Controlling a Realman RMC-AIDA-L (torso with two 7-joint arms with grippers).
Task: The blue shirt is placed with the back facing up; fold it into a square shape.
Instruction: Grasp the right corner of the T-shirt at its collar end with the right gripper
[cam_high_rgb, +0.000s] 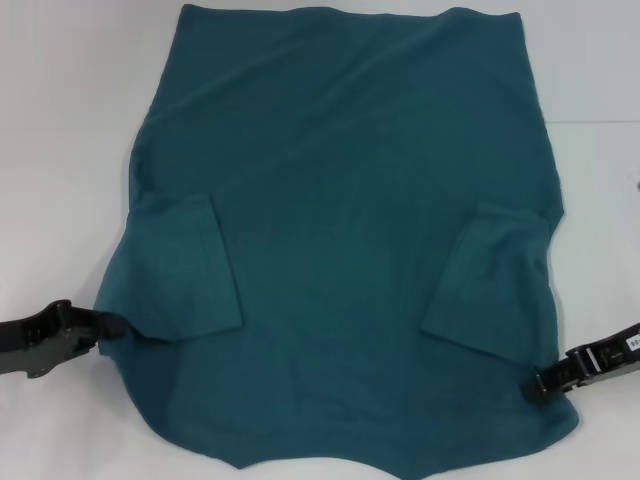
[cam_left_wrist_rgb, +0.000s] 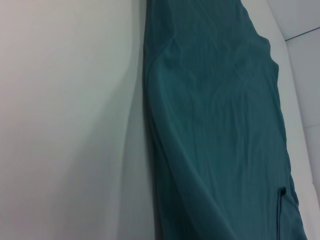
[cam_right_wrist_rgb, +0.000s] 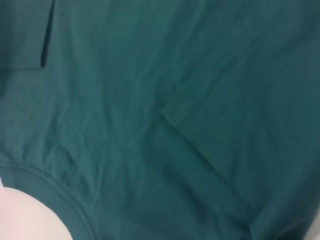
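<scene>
The blue shirt (cam_high_rgb: 340, 200) lies spread flat on the white table (cam_high_rgb: 60, 120), both short sleeves folded inward onto the body. Its curved neck edge faces the near side. My left gripper (cam_high_rgb: 118, 325) sits at the shirt's near left edge, where the fabric draws to a point between its shut fingers. At the near right edge, my right gripper (cam_high_rgb: 532, 385) touches the cloth. In the left wrist view the blue shirt (cam_left_wrist_rgb: 220, 125) runs beside bare table (cam_left_wrist_rgb: 65, 125). The blue shirt (cam_right_wrist_rgb: 150, 100) fills the right wrist view, one folded sleeve edge crossing it.
White tabletop surrounds the shirt on the left and right, and a corner of it (cam_right_wrist_rgb: 20, 215) shows in the right wrist view. The shirt's far hem reaches the top of the head view. No other objects are in view.
</scene>
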